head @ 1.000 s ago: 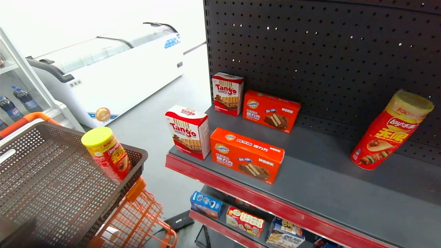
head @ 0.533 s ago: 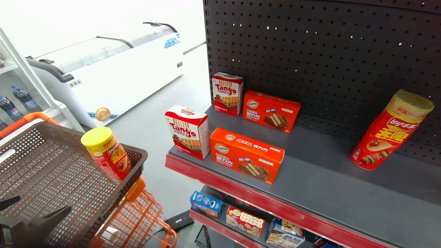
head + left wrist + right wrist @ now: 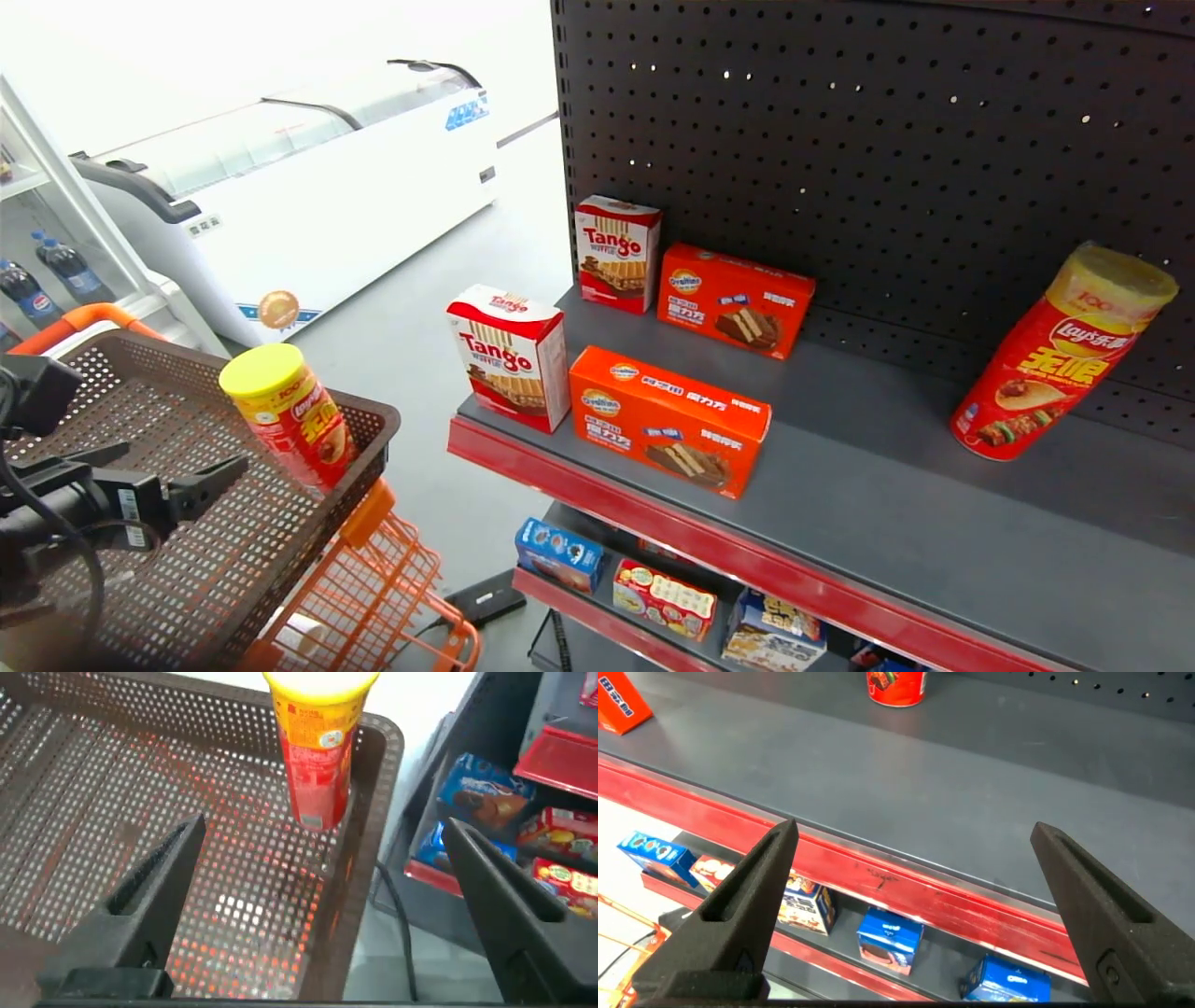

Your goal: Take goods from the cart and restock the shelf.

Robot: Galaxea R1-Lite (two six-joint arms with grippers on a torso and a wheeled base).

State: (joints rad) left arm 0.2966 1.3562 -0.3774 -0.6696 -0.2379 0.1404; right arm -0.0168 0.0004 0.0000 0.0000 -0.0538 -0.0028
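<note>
left pincer (image 3: 187, 455) has come up over the cart basket (image 3: 375, 413) from the near left, spread wide and empty, near the upright yellow-lidded chips can (image 3: 289, 415) in the basket's right corner. right pincer (image 3: 915, 833) hangs spread above the shelf (image 3: 990, 793) front.

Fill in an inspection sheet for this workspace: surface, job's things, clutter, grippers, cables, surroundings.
Surface: grey shelf with a red front edge.
Job's things: basket on the cart holds one can, upright in its corner; on the shelf a second can stands in front of the pegboard, with two wafer boxes and two orange boxes.
Clutter: nothing seen.
Grippers: left gripper open over the basket, short of the can; right gripper open before the shelf's edge.
Cables: black cable behind the left gripper; floor cable beside the cart.
Surroundings: freezer, bottles, stocked lower shelf.
</note>
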